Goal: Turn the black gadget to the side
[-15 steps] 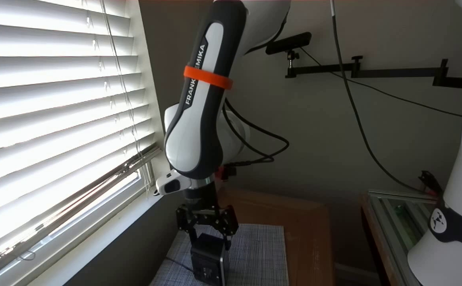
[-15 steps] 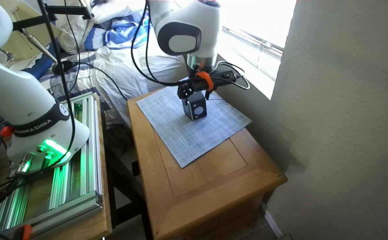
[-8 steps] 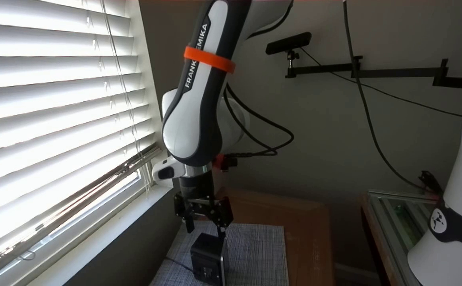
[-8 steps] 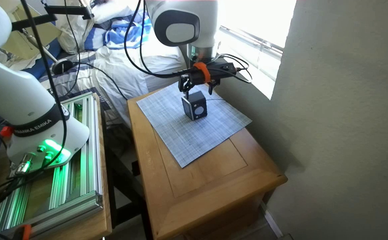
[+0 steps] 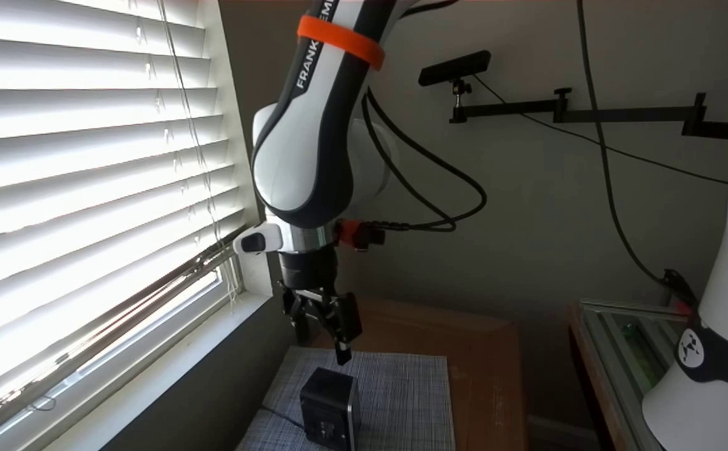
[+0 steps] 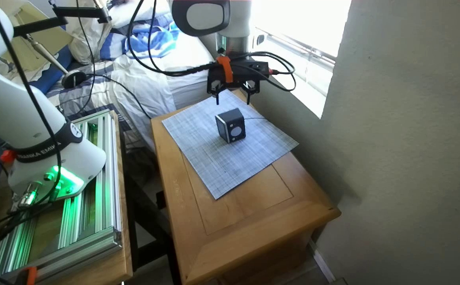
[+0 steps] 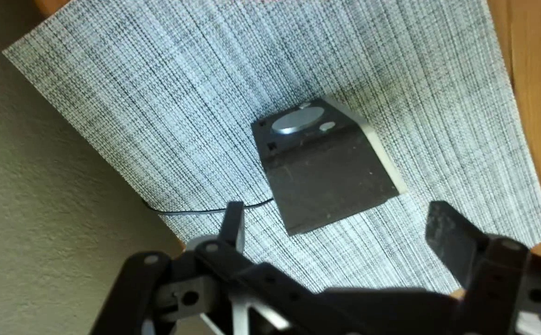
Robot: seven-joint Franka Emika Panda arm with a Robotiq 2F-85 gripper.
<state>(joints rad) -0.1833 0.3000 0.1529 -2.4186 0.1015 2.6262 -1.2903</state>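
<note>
The black gadget (image 6: 230, 125), just one, stood on one mat (image 6: 214, 166). One arm (image 5: 295, 172) pointed downward, its gripper (image 6: 233, 103) spread wide above the gadget.

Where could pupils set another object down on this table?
Free, in an exterior view: the mat between the black gadget and the mat's near corner; then bare table to the near edge. Crowded: around the gadget, with the open gripper hanging higher nearby and a cord trailing toward the wall.
</note>
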